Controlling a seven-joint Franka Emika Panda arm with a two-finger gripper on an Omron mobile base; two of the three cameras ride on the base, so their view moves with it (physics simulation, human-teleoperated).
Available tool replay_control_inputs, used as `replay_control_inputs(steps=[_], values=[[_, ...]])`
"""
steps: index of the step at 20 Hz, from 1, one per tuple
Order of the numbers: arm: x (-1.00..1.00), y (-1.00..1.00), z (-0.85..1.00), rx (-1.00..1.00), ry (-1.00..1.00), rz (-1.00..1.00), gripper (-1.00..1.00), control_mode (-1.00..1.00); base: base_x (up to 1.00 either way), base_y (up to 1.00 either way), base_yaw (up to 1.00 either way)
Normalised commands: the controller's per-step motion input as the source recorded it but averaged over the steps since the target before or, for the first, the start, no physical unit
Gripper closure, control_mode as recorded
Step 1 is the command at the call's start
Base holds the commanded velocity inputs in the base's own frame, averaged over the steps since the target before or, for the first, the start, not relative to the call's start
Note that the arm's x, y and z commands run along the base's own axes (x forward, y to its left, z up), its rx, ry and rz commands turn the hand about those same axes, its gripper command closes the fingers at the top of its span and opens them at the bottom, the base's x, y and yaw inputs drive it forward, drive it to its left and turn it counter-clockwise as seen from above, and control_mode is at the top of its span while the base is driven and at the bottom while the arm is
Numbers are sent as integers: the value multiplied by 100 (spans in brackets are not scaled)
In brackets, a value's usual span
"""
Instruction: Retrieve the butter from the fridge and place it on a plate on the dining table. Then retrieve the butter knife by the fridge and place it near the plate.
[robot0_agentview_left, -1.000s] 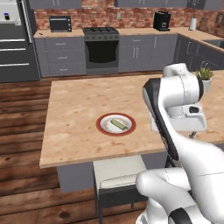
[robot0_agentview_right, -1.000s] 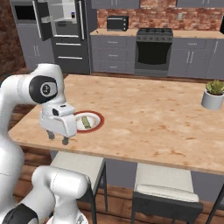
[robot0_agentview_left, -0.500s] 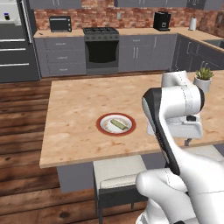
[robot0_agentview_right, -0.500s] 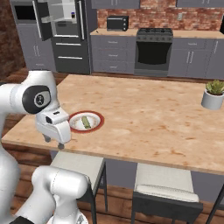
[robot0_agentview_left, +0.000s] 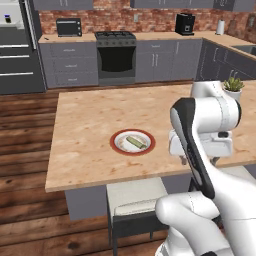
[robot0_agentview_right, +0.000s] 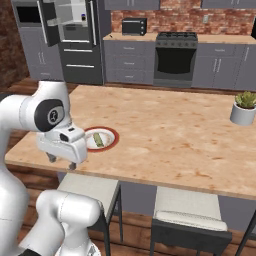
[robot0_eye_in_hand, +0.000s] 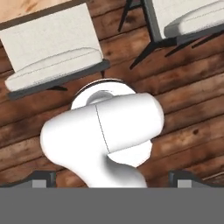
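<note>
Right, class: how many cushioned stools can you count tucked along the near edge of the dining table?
2. One stool sits below the plate's end of the dining table; the other stool is beside it, toward the plant's end. More may be hidden.

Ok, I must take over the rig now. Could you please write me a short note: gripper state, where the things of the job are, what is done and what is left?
Gripper: open, holding nothing, pulled back over the near edge of the dining table, fingers pointing down at the floor and stools.
Butter: lying on the plate, on the near part of the table.
Fridge: at the far wall, upper door open.
Done: butter on the plate.
Left: fetch the butter knife by the fridge and lay it near the plate.
</note>
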Motion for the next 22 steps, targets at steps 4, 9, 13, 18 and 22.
replay_control_inputs(steps=[4, 9, 13, 18, 22], values=[[0, 0, 0, 0, 0, 37, -100, -100, 0, 0, 0], [0, -1, -10, 0, -4, 21, -100, -100, 0, 0, 0], [0, -1, -30, 0, -17, 10, -100, -100, 0, 0, 0], [0, 0, -22, 0, -25, 3, -100, -100, 0, 0, 0], [10, 0, -6, 0, -14, 0, -100, -100, 0, 0, 0]])
